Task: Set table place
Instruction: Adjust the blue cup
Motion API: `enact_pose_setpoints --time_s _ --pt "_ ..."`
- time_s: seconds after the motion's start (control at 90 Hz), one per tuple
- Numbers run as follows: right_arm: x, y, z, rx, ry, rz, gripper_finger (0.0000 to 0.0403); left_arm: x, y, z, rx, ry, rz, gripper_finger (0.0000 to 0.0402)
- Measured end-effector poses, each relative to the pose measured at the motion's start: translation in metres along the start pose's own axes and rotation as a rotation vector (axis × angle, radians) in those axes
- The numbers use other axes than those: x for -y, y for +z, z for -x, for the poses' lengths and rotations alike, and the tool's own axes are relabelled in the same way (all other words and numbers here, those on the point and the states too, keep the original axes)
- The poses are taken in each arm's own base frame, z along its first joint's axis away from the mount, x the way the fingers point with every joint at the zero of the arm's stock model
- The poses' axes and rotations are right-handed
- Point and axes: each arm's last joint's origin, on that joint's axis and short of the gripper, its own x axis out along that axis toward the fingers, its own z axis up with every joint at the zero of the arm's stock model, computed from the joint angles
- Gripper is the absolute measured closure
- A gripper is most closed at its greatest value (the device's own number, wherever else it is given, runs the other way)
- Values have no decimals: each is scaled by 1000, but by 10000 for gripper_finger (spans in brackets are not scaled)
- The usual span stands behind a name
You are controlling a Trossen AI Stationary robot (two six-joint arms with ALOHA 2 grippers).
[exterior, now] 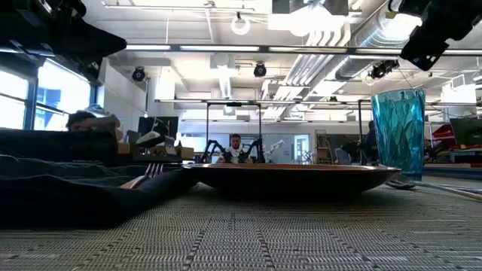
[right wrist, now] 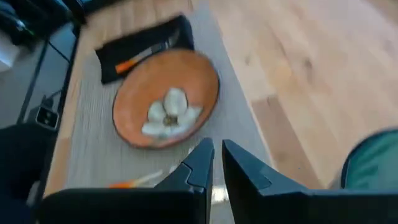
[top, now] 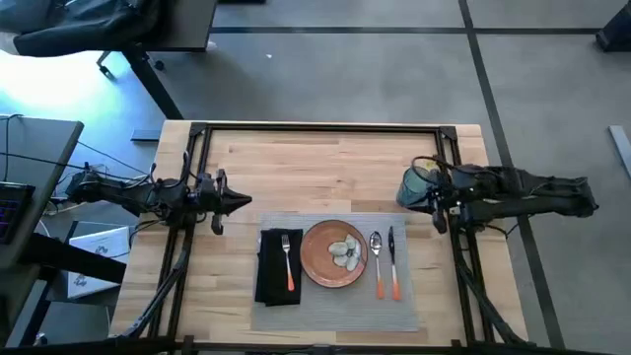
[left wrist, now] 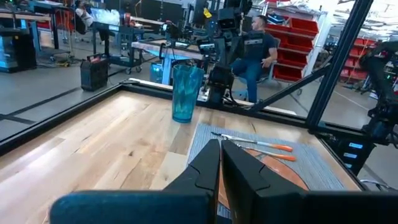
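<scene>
Hanging beside the teal tumbler with right gripper fingers nearly pressed together, left gripper too; could bump and tip it.

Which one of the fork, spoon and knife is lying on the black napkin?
The fork. It lies on the napkin left of the plate, while the spoon and knife lie on the placemat to the plate's right.

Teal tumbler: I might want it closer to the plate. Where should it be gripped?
Grip the teal tumbler across its faceted side wall, upper half, approaching level from the right end effector's side. It stands upright on bare wood beside that arm.
</scene>
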Motion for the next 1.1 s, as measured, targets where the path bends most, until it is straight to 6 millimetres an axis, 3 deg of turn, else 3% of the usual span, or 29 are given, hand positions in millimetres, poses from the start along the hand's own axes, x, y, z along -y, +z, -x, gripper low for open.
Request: enact_pose_setpoints --time_s 0.267,0.444,0.722,1.1 --pt "6 -5 -37 -419 -221 -189 382 0 0 0 -2 2 -19 401" --pt "12 -11 -48 -559 -402 -243 382 0 -1 0 -8 3 -21 401" --pt "18 -7 -50 -460 -596 -135 382 -1 -3 0 -34 7 -28 401" --pt "19 11 -63 -273 -659 48 382 -1 -5 0 -46 15 -32 401"
